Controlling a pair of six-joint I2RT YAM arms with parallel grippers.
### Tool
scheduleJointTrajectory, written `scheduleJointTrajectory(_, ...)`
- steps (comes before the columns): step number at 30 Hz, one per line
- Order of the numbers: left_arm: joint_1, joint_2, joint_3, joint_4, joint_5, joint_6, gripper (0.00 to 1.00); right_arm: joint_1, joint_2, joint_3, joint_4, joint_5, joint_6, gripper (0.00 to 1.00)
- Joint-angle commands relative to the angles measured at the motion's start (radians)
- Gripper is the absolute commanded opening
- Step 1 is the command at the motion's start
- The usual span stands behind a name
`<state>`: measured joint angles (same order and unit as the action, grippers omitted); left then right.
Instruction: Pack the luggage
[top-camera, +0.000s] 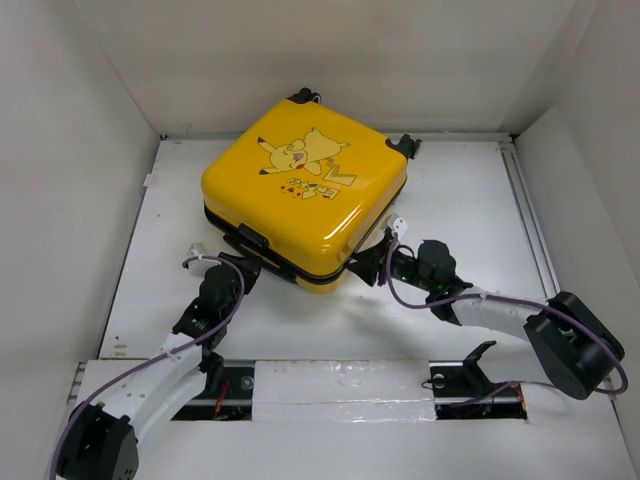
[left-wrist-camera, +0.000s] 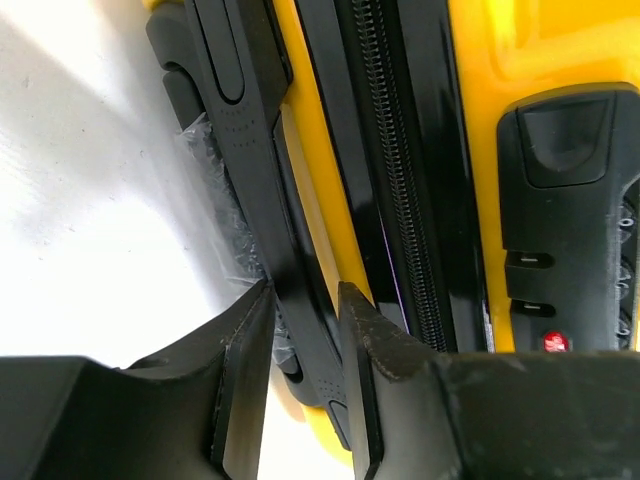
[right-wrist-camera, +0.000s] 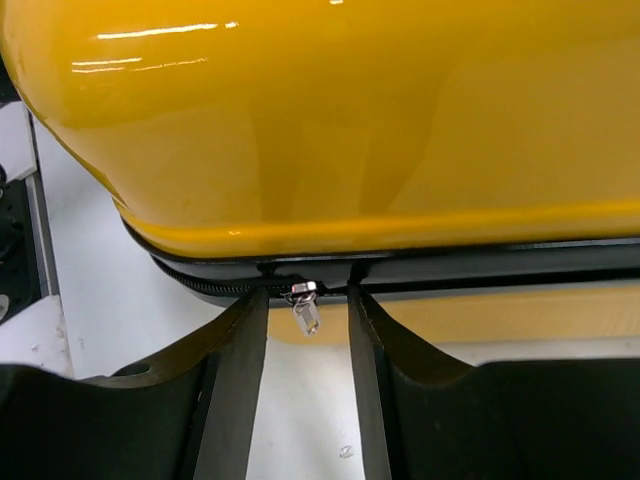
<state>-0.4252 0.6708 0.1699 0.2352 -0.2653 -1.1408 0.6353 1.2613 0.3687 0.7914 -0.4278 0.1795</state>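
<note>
The luggage, a yellow hard-shell suitcase with a cartoon print, lies flat and closed on the white table. My left gripper is at its near-left side. In the left wrist view the black carry handle runs between the left gripper's jaws and fills the gap at the tips. My right gripper is at the near-right side. In the right wrist view the right gripper stands open, tips against the black zip band, with the small silver zip puller hanging free between them.
White walls close in the table on three sides. A metal rail runs along the right. The suitcase wheels point to the back. A combination lock sits beside the zip. Crinkled clear plastic lies under the handle.
</note>
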Motion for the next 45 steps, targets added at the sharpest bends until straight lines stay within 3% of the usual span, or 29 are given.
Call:
scheduleJointTrajectory(1, 0.003, -0.004, 0.008, 0.067, 0.015, 0.019, 0.26, 0.017, 0.022, 0.065, 0.034, -0.034, -0.046, 0.44)
scheduleJointTrajectory(12, 0.003, 0.093, 0.023, 0.095, 0.049, 0.055, 0.17, 0.027, 0.055, 0.045, 0.058, -0.002, -0.011, 0.34)
scheduleJointTrajectory(20, 0.003, -0.104, 0.023, -0.036, 0.116, 0.2, 0.07, 0.027, 0.067, 0.022, 0.08, 0.009, 0.002, 0.37)
scheduleJointTrajectory(33, -0.044, -0.08, 0.071, -0.111, 0.254, 0.294, 0.06, 0.047, 0.024, -0.017, 0.068, 0.017, 0.02, 0.38)
scheduleJointTrajectory(45, -0.044, 0.01, 0.08, -0.03, 0.322, 0.339, 0.05, 0.056, 0.029, -0.004, 0.071, 0.046, 0.011, 0.37)
